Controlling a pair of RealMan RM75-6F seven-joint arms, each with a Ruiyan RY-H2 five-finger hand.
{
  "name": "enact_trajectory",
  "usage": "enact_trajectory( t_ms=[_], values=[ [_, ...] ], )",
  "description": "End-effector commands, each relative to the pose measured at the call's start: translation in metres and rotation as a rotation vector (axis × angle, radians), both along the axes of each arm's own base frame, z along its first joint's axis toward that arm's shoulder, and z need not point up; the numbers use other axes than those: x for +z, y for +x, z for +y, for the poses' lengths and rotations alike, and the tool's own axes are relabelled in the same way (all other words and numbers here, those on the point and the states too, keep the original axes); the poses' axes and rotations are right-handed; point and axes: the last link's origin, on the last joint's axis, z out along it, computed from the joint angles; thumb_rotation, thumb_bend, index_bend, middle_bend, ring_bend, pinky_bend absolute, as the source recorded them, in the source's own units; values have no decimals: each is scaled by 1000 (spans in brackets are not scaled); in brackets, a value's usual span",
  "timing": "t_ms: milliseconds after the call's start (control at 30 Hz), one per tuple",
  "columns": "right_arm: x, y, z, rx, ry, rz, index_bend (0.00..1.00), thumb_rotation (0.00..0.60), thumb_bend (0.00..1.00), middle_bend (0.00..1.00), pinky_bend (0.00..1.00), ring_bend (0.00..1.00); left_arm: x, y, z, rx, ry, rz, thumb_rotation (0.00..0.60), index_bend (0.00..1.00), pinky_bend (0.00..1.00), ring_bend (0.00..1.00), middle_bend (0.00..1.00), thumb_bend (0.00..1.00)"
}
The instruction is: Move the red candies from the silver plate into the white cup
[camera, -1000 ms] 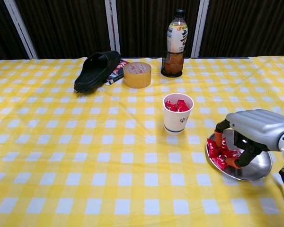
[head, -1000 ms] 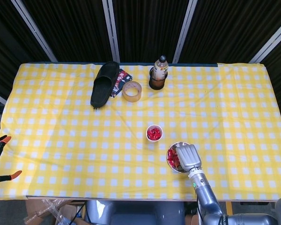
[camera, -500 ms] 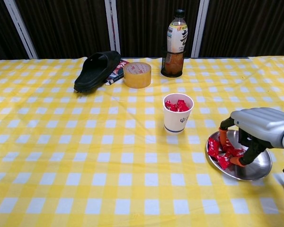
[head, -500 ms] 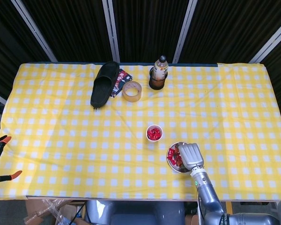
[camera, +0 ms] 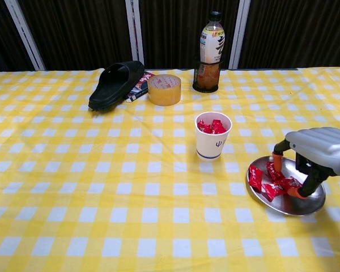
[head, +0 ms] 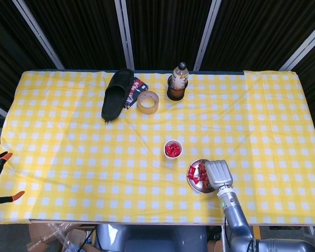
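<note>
The silver plate (camera: 284,208) (head: 195,187) sits near the table's front right, with a few red candies (camera: 268,185) (head: 196,174) on its left half. My right hand (camera: 321,146) (head: 218,173) hangs over the plate's right part, fingers (camera: 277,162) pointing down into the candies with the thumb at the near side. Candies lie between fingers and thumb; whether one is gripped is unclear. The white cup (camera: 213,139) (head: 173,149) stands upright just left of and behind the plate, with red candies inside. My left hand shows only in the head view.
A drink bottle (camera: 209,51) in a dark holder stands at the back centre. Left of it lie a tape roll (camera: 164,89) and a black slipper (camera: 116,84) on a booklet (head: 136,88). My open left hand (head: 0,178) is off the table's left edge.
My right hand has slid to the right across the plate. Some candies have spread rightward under its fingers.
</note>
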Motion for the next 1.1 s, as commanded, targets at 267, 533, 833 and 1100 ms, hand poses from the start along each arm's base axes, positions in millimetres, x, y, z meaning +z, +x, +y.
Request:
enact_trajectory(
  t_ms=[267,533,833,1100],
  values=[
    [0,-8,-1,-28,4,11,453,600,301,990,983,1000,0,0,0,-2,1,-1,600,0,0,0,0,37],
    [-1,-10,-1,-37,12,5,475,600,481,990,983,1000,0,0,0,-2,1,-2,600,0,0,0,0,37],
    [-3,-11,1,-34,16,-1,513,600,519,990,983,1000,0,0,0,-2,1,-3,600,0,0,0,0,38],
    [1,-4,2,-6,1,-20,520,600,524,990,983,1000,0,0,0,-3,2,-4,600,0,0,0,0,38]
  ],
)
